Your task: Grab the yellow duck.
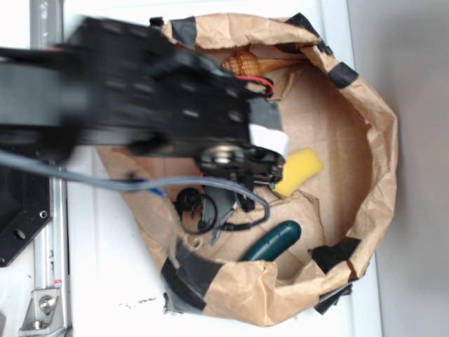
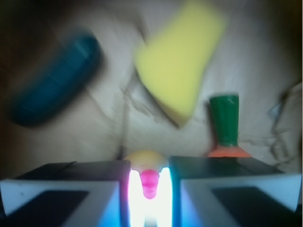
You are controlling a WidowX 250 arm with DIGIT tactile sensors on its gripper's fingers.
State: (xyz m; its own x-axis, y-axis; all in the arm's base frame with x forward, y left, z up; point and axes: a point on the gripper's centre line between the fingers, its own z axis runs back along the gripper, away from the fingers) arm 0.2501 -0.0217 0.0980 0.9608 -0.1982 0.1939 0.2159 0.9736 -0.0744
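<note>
Closing: gripper jaws narrow, flanking the yellow duck
Duck position: centred between the jaws, beak toward camera

From my wrist view, the yellow sponge blocks the way straight ahead, the carrot stands close on the right, the dark teal object to the left. Bare brown paper between them leaves me passage. The bag's crumpled wall hems everything in.
</note>
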